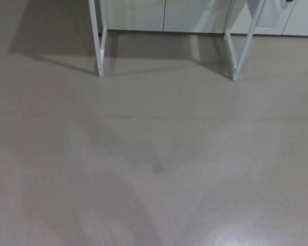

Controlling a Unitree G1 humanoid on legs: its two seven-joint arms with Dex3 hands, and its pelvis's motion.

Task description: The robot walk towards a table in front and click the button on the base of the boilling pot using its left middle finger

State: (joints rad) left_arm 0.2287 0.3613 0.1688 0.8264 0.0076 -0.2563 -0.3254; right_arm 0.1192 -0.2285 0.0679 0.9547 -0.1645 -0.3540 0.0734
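Two white table legs (pixel 97 41) stand on grey floor (pixel 154 154); neither hand shows, state unknown

Bare floor with white legs and cabinets

A smooth grey-beige floor (pixel 154 169) fills the view, with soft shadows and glare at 5 o'clock. White metal legs (pixel 98 41) stand at 11 and 1 o'clock. Pale cabinet fronts (pixel 138 13) run along 12 o'clock behind them.

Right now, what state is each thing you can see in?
Left table leg: upright, foot on the floor.
Right table leg: slanted, foot on the floor.
Cabinet doors: shut.
Floor: shadowed, glare at the lower right.
Pot, button, both hands: not in view.
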